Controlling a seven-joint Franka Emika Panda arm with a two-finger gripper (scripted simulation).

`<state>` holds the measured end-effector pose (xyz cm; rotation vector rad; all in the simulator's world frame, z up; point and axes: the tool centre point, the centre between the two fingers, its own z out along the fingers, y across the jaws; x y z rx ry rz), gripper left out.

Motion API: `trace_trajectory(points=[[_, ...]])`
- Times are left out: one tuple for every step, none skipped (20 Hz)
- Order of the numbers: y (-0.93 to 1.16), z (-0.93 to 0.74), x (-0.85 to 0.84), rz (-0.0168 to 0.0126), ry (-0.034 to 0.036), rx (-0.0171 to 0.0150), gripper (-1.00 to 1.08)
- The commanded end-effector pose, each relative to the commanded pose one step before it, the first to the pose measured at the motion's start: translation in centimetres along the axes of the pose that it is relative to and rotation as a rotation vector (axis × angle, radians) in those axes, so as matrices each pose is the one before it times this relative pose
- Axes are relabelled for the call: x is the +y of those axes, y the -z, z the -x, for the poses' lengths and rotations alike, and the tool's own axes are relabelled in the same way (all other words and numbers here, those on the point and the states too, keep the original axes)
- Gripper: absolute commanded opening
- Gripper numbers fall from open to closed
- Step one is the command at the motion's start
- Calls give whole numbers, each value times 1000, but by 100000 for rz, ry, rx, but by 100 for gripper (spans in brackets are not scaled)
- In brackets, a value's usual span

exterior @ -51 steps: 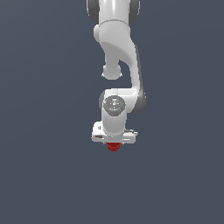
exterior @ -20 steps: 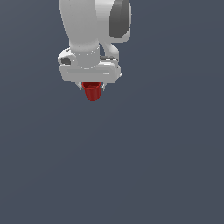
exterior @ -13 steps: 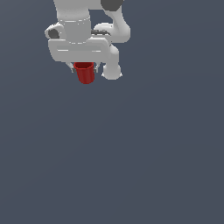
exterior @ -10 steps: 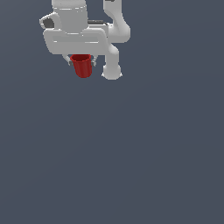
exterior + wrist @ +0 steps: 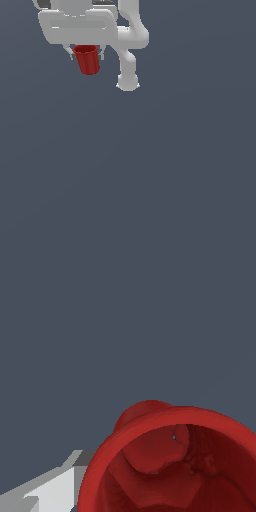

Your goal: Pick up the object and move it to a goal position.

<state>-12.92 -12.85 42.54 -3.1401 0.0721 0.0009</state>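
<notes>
Since the frame half a second back, the arm and its load have shifted only a little further toward the exterior view's upper left, carrying on the climb that began from the middle of that view a couple of seconds earlier. Now the white tool [image 5: 87, 50] sits at the top of the exterior view, its broad body partly cut off by the frame edge, and its fingers are spread wide, gripping the red cup [image 5: 88, 59], which hangs beneath it with its rim up between the short fingers [image 5: 73, 54] and its slightly narrower base pointing down, tilted a touch. The cup touches nothing but the tool; only plain dark grey-blue background lies behind and under it, with no counter surface distinguishable. To the exterior view's right of the cup, a white arm link [image 5: 128, 65] bends down and ends in a rounded joint. In the wrist view the red cup [image 5: 172, 466] fills the near corner, its hollow interior and thick rim facing the camera, with one pale grey finger [image 5: 50, 491] just beside its wall.
</notes>
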Motion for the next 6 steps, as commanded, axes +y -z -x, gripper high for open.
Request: trace_trajectory(points=[[336,86,113,28,59,54,-100],[-15,-30,3,0,0,0,-100],[-68,-57,-17,0,0,0,-100],[-100,-69,-31,0,0,0,-100],[-70,-45,-23,0,0,0,-100],[-26,-16,-9,0,0,0,-100]])
